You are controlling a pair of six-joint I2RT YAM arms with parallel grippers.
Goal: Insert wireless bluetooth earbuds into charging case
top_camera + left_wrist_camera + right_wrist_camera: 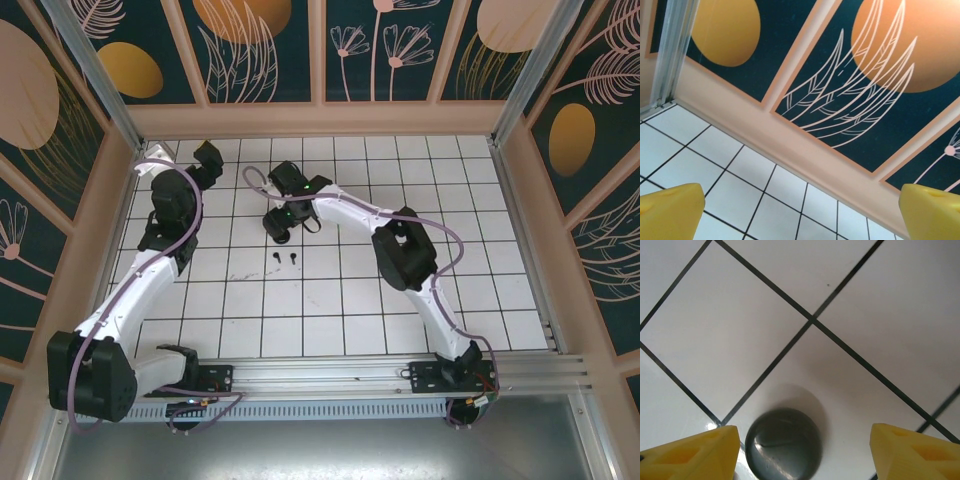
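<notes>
From my station I see the right gripper (802,440) pointing down at the white gridded table (480,290), jaws parted. A dark grey, pebble-like charging case (783,447) lies closed on the tiles between its yellow fingers (690,452), nearer the left one; I can't tell if it touches. In the top view that gripper (280,228) hangs left of centre, and two black earbuds (276,259) lie side by side on the table just nearer the bases. The left gripper (207,160) sits at the far-left corner, spread wide and holding nothing, facing the patterned wall (850,100).
</notes>
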